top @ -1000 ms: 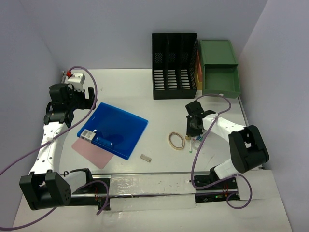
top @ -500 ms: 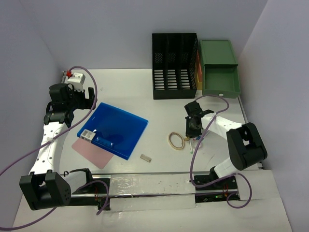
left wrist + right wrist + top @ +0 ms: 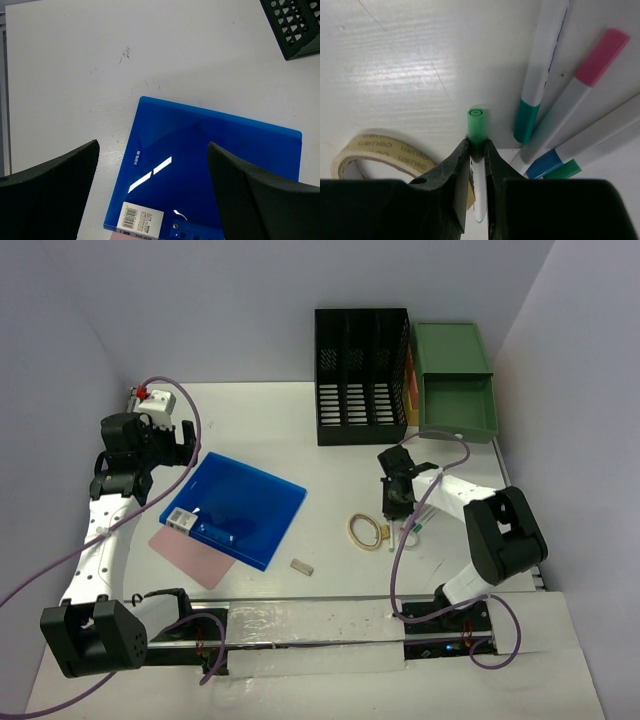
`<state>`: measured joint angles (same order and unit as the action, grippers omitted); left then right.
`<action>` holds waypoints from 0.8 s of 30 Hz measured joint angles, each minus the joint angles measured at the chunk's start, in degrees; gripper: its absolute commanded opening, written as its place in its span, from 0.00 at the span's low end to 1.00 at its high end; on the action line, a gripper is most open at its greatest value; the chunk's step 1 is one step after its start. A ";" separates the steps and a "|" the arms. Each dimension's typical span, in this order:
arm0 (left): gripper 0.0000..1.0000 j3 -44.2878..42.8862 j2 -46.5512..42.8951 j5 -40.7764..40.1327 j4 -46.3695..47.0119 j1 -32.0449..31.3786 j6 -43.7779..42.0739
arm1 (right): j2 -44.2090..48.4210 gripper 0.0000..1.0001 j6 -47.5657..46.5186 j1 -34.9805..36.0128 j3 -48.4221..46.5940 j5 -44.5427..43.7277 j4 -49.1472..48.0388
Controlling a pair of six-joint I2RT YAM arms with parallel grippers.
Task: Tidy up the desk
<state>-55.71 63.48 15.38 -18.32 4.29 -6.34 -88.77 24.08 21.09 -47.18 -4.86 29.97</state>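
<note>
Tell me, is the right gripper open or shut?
Shut: in the right wrist view the right gripper pinches the green-capped marker just below its cap.

My top cam overlooks the whole tabletop (image 3: 260, 420); left wrist shares the blue folder (image 3: 210, 165), right wrist, way closer, the pens (image 3: 546, 65).

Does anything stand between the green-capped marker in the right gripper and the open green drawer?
Nothing visible does. The right gripper is shut on the green-capped marker, and the desk between it and the open green drawer is bare in the top view. The black file rack stands left of that path.
</note>
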 measured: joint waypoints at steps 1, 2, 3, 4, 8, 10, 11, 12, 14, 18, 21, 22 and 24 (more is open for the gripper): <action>0.95 0.01 -0.18 0.00 0.00 0.00 -0.01 | -0.45 0.00 -0.31 0.20 -0.53 -0.76 -0.16; 0.95 0.01 -0.40 0.00 0.01 0.00 -0.01 | -0.63 0.00 -0.82 0.42 -0.85 -1.64 -0.33; 0.95 0.01 -0.57 0.00 0.02 0.00 -0.01 | -0.66 0.00 -1.36 0.71 -0.95 -2.62 -0.60; 0.95 0.01 -0.74 0.00 0.03 0.00 -0.01 | -0.66 0.00 -1.89 0.95 -0.96 -3.54 -0.79; 0.95 0.01 -0.81 -0.02 0.03 0.00 -0.01 | -0.04 0.00 -4.17 1.89 -0.94 -5.74 -1.84; 0.95 0.01 -0.81 -0.06 0.03 0.00 -0.01 | 1.51 0.00 -5.09 2.50 -0.94 -6.44 -2.67; 0.95 0.01 -0.81 -0.07 0.03 0.00 -0.01 | 2.59 0.00 -5.46 2.72 -0.93 -6.63 -3.15; 0.95 0.01 -0.81 -0.07 0.03 0.00 -0.01 | 3.72 0.00 -5.80 2.89 -0.92 -6.81 -3.69; 0.95 0.01 -0.81 -0.07 0.03 0.00 -0.01 | 5.78 0.00 -6.19 3.01 -0.92 -7.10 -4.67; 0.95 0.01 -0.81 -0.09 0.03 0.00 -0.01 | 8.87 0.00 -6.88 3.18 -0.89 -7.28 -6.08; 0.95 0.01 -0.81 -0.10 0.03 0.00 -0.01 | 10.35 0.00 -7.15 3.23 -0.77 -7.28 -6.70; 0.95 0.01 -0.81 -0.11 0.03 0.00 -0.01 | 10.80 0.00 -7.22 3.27 -0.72 -7.21 -6.83; 0.95 0.01 -0.81 -0.11 0.03 0.00 -0.01 | 11.59 0.00 -7.24 3.31 -0.72 -6.57 -6.89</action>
<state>-55.70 62.67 15.27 -18.28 4.29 -6.35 -77.18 16.84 24.40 -47.90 -11.43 23.07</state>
